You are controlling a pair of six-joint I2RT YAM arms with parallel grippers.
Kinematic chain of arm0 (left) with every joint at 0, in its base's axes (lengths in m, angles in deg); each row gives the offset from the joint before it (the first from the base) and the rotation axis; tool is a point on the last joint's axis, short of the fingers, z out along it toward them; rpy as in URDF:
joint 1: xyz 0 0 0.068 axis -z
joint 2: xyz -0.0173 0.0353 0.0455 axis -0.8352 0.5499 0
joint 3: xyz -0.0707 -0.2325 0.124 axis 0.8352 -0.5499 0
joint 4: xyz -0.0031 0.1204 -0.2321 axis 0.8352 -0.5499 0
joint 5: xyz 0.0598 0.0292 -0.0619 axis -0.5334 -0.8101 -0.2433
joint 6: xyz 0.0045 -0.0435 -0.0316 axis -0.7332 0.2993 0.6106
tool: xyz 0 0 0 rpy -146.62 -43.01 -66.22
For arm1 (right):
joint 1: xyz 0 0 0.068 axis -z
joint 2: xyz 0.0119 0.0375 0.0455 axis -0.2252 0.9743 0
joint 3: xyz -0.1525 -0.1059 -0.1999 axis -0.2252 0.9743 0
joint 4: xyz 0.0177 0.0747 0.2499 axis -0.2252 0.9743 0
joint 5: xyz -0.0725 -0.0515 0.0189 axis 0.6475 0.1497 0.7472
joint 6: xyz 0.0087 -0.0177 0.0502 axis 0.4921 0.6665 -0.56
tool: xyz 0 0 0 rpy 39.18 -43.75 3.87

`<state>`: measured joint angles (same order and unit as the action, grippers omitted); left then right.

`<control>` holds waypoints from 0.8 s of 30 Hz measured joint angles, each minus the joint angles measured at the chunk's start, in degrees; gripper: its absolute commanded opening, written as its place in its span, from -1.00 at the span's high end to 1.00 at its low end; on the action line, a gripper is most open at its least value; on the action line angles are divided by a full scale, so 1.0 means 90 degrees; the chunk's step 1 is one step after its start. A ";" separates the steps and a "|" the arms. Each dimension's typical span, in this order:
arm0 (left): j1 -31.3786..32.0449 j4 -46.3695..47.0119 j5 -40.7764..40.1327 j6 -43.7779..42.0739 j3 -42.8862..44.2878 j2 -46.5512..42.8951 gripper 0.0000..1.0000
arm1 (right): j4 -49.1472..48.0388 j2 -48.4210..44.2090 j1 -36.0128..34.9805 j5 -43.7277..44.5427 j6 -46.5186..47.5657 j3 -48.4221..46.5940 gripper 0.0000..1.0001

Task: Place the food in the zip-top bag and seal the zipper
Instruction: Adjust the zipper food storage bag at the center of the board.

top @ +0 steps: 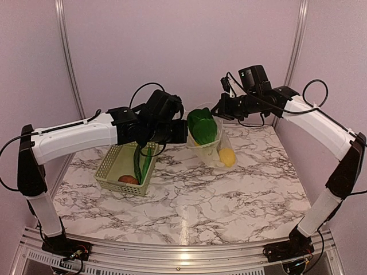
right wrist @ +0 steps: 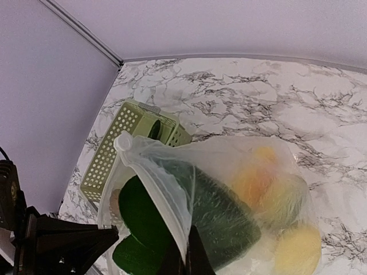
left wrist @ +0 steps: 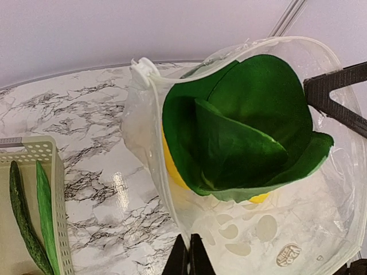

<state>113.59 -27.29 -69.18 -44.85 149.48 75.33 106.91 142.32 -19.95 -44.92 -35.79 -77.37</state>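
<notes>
The zip-top bag (top: 215, 150) hangs over the table between my two grippers, mouth facing the left arm. My left gripper (left wrist: 190, 252) is shut on the near mouth edge, right by the zipper (left wrist: 157, 160). My right gripper (right wrist: 186, 258) is shut on the opposite mouth edge. The leafy green bok choy (left wrist: 246, 126) fills the mouth and lies inside the rim. A yellow lemon (right wrist: 298, 249) and an orange piece (right wrist: 255, 177) lie deeper inside. The long green pieces (top: 143, 163) and the reddish-brown round one (top: 128, 180) sit in the basket.
The pale green lattice basket (top: 109, 166) stands on the marble table under the left arm, just left of the bag. A white slider (left wrist: 143, 69) sits at the far end of the zipper. Purple walls close in behind and at both sides.
</notes>
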 measured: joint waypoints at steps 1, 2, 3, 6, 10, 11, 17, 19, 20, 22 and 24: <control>-0.0012 -0.0015 -0.0051 -0.0024 0.0000 0.0024 1.00 | 0.0010 0.0000 0.0007 0.0005 0.0032 0.0000 1.00; -0.0024 -0.0007 -0.0087 -0.0049 0.0002 0.0024 1.00 | 0.0017 0.0000 0.0012 0.0007 0.0044 0.0000 1.00; -0.0029 -0.0012 -0.0107 -0.0058 0.0032 0.0024 1.00 | 0.0029 0.0000 0.0017 0.0010 0.0061 0.0000 1.00; -0.0032 -0.0005 -0.0070 -0.0063 0.0265 0.0029 1.00 | 0.0114 0.0005 0.0019 0.0058 0.0102 0.0000 1.00; -0.0032 0.0376 0.0185 -0.0022 0.0347 0.0010 0.80 | 0.0141 0.0015 0.0024 0.0051 0.0143 0.0010 1.00; -0.0041 0.0539 0.0282 -0.0017 0.0294 0.0007 0.72 | 0.0129 0.0015 0.0029 0.0051 0.0143 0.0015 1.00; -0.0240 0.1090 0.0704 0.0015 -0.0153 -0.0022 0.72 | 0.0087 0.0015 0.0070 -0.0102 0.0109 0.0015 1.00; -0.0437 0.1321 0.0765 0.0155 -0.0539 -0.0104 0.83 | 0.0092 0.0015 0.0073 -0.0119 0.0114 0.0012 1.00; -0.0602 0.1460 0.0831 0.0248 -0.0867 -0.0192 0.89 | 0.0131 0.0024 0.0073 -0.0112 0.0131 0.0000 1.00; -0.0872 0.1566 0.0945 0.0437 -0.1307 -0.0284 0.93 | 0.0175 0.0041 0.0073 -0.0114 0.0153 -0.0007 1.00; -0.1093 0.1603 0.1078 0.0559 -0.1515 -0.0299 0.83 | 0.0155 0.0046 0.0073 -0.0119 0.0158 0.0029 1.00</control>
<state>103.75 -12.87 -59.47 -39.82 135.84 72.64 108.31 142.74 -19.30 -45.99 -34.37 -77.10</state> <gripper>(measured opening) 0.041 0.003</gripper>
